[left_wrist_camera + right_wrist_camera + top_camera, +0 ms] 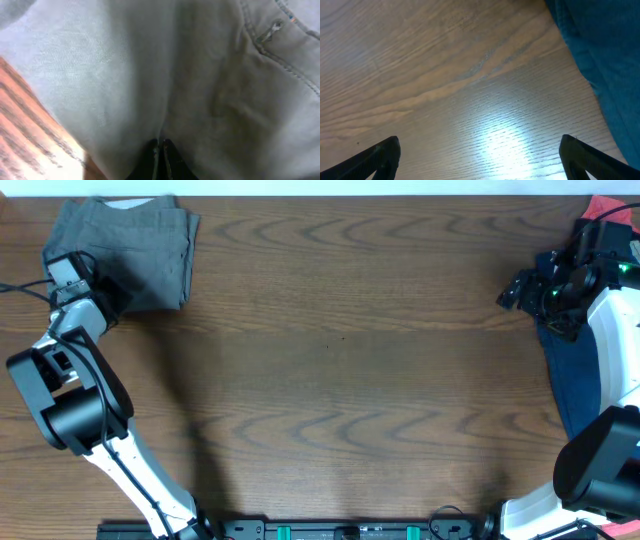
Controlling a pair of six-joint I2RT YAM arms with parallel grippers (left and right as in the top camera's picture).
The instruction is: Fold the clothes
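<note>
Folded grey trousers (pixel 130 250) lie at the table's far left corner and fill the left wrist view (pixel 210 75), with a pocket seam at the upper right. My left gripper (pixel 108 298) is at their near edge. Its fingers (pixel 160 147) are shut, with a crease of the grey cloth running up from the tips. A blue garment (pixel 572 375) lies along the right edge and also shows in the right wrist view (pixel 605 60). My right gripper (pixel 515 290) is open and empty over bare wood just left of the blue garment, fingers wide apart (pixel 480 160).
The wooden table (pixel 340 360) spans the view. A bit of red cloth (pixel 605 205) shows at the far right corner behind the right arm. Both arm bases stand at the near edge.
</note>
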